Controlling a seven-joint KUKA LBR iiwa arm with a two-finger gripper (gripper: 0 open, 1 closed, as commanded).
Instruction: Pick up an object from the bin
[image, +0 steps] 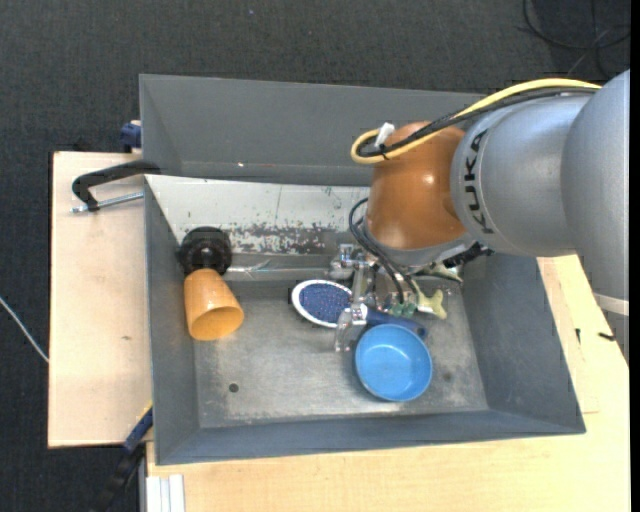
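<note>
**Gripper Position and Limits of View**

We find the gripper (354, 330) low in the middle of the bin (300, 420), below the arm's orange cover (415, 195). Its tip sits at the upper left rim of the blue bowl (394, 364), which stands upright on the right half of the floor. The tip is also just right of a blue oval pad with a white edge (320, 300).

We cannot tell how far the gripper is open, nor whether it has hold of anything. We also cannot make out whether it touches the bowl or the pad, because its metal parts blend with the wires and the grey floor.

A small pale thing with a green patch (425, 303) lies just behind the bowl, partly covered by the gripper. We cannot name its kind.

Well apart, at the left, an orange cup (212, 305) lies on its side. A black round thing (205, 250) sits at its far end, near the rear wall.
</note>
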